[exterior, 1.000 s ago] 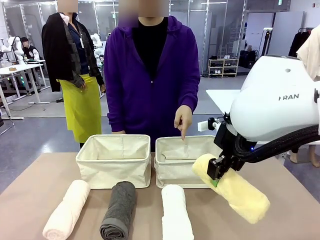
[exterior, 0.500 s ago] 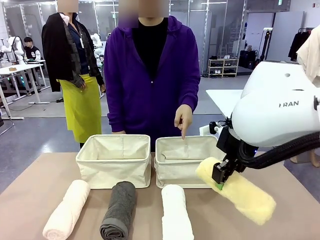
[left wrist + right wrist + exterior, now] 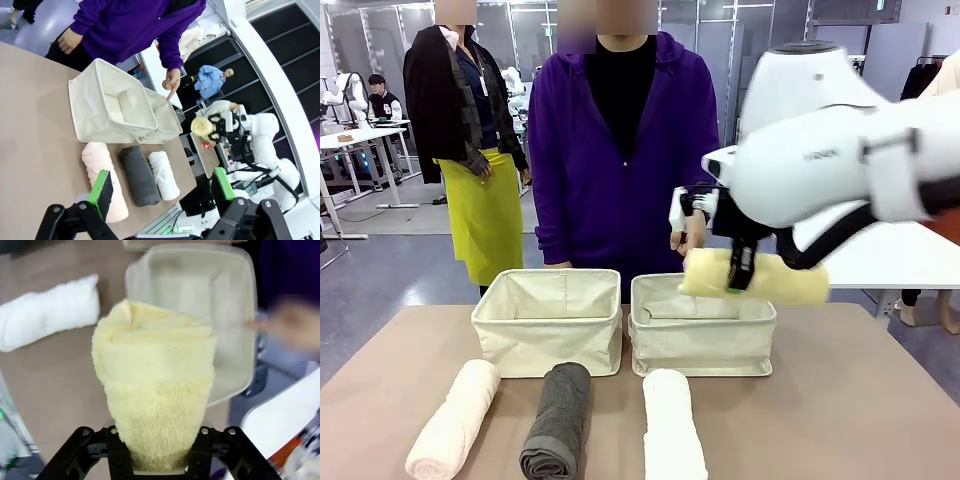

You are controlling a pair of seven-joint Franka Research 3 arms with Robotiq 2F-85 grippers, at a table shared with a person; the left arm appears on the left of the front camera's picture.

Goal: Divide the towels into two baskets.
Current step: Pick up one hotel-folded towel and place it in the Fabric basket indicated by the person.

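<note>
**Yellow towel, held over the right basket**

Yellow towel (image 3: 790, 283): the right fingers (image 3: 738, 270) are clamped on it near its middle. We place it in the air, clear of the counter (image 3: 860, 400), above the far part of the right basket (image 3: 702, 345). Its long axis is level and runs side to side across the counter. One end points toward the person's hand (image 3: 692, 238), and the other reaches out past the basket's right wall. In the right wrist view we see the roll rising thick from between the fingers, with the basket's open mouth beyond it.

Pink towel (image 3: 452, 420), grey towel (image 3: 558, 420), white towel (image 3: 673, 425): these lie on the near part of the counter, in that order from left to right, each apart from the next. All three have their long axes running near to far. The pink one leans its far end a little to the right. The grey one lies before the left basket (image 3: 548, 345), and the white one before the left half of the right basket.

Baskets: these stand side by side, very close together, mouths up.

Person's hand: one finger points down at the far side of the right basket.

Left fingers (image 3: 102, 186): we see these spread wide above the counter, with the pink towel nearest in that arm's wrist view.
</note>
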